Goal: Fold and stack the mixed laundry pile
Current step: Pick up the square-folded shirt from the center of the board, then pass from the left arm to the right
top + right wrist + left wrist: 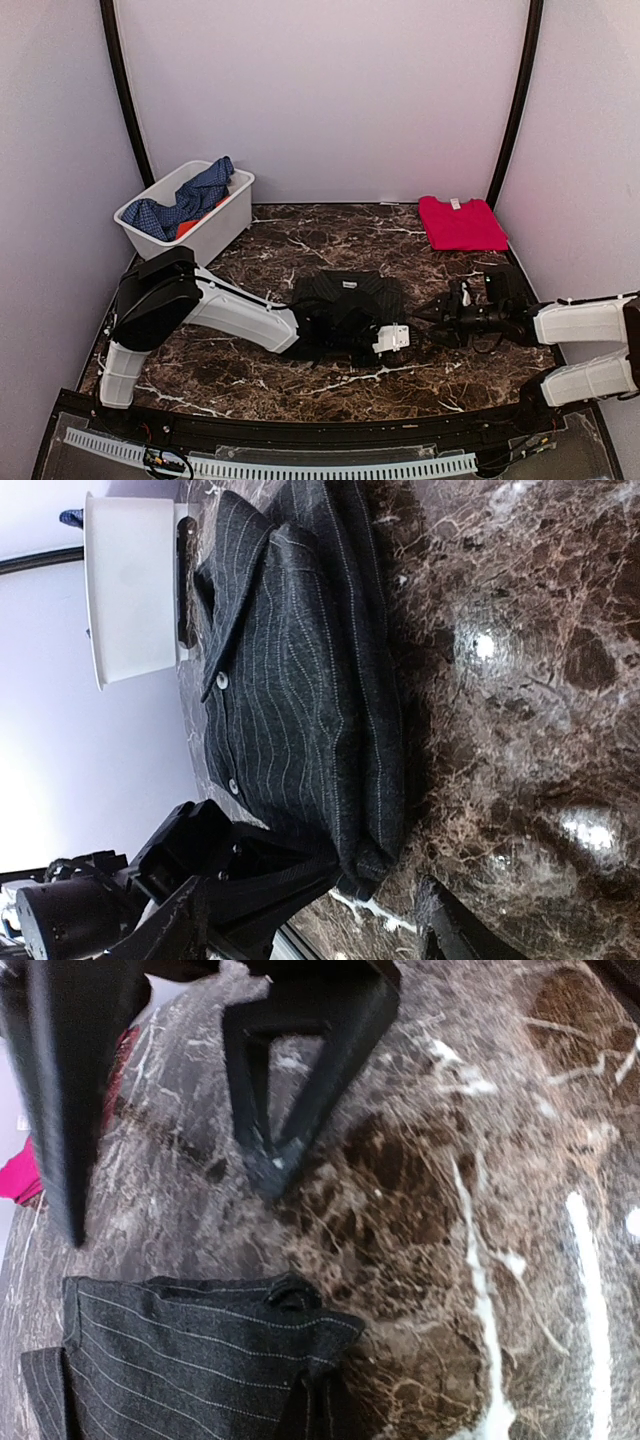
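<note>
**Fold-and-stack task, shirt fold nearly complete.** The dark pinstriped shirt (pixel 350 300) lies flat on the marble table (pixel 300 235) as a compact rectangle, collar and buttons up, between the two claws.

- **Left claw (pixel 175 1210):** the fingers are shut, with cloth between them. The shirt's edge is held in the tips.
- **Right claw (pixel 430 318):** the jaws are wide and empty. The shirt's corner is just ahead of the tips, and contact cannot be judged.
- **Other garments:** the red cloth (pixel 462 224), neatly folded, lies well apart, behind the right claw. The blue checked garment (pixel 195 195) and the orange piece (pixel 190 229) sit in the white bin (pixel 215 232), well behind the left claw.

**Judgement:** the shirt looks ready for stacking. The next move probably calls for both claws to pinch opposite edges low, lift evenly so the folds hold, and set the shirt squarely on the red cloth.
</note>
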`<state>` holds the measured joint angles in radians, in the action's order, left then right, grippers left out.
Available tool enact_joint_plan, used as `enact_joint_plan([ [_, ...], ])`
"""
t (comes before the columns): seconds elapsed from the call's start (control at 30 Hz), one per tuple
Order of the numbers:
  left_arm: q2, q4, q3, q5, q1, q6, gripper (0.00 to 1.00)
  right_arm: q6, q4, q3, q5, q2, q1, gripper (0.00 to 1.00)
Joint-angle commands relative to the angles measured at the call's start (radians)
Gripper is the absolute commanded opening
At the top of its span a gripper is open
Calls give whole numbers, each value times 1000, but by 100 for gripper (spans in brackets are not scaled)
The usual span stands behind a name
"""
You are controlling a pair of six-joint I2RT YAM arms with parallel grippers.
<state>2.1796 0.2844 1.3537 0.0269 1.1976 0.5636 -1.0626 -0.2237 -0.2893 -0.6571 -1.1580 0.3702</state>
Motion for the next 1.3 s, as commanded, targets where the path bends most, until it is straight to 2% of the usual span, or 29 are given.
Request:
enact_joint_plan([
  [0.0, -7, 116, 46, -39, -7, -123, 0, -71, -199, 4, 7, -89, -5, 68],
  [0.3, -10, 158, 43, -41, -22, -197, 0, -195, -462, -7, 70, -270, 27, 72],
  [0.53, -11, 178, 44, -41, -24, -206, 0, -264, -611, -41, 148, -420, 80, 64],
  [0.67, -9, 184, 50, -44, -24, -205, 0, -293, -730, -68, 192, -527, 111, 55],
  [0.83, -11, 180, 52, -59, -24, -193, 0, -335, -862, -120, 220, -668, 137, 49],
  [1.07, -9, 166, 51, -53, -25, -173, 0, -354, -924, -152, 261, -769, 144, 43],
  [1.1, -9, 166, 50, -52, -25, -167, 0, -352, -920, -156, 261, -772, 144, 40],
  [1.13, -8, 163, 50, -52, -26, -161, 0, -347, -916, -160, 262, -775, 144, 33],
  [1.2, -8, 157, 52, -45, -26, -156, 2, -334, -900, -172, 256, -775, 143, 13],
  [1.23, -8, 155, 53, -40, -26, -158, 5, -326, -875, -179, 255, -770, 142, 6],
  [1.27, -11, 145, 58, -21, -26, -168, 14, -309, -838, -190, 251, -758, 140, 0],
])
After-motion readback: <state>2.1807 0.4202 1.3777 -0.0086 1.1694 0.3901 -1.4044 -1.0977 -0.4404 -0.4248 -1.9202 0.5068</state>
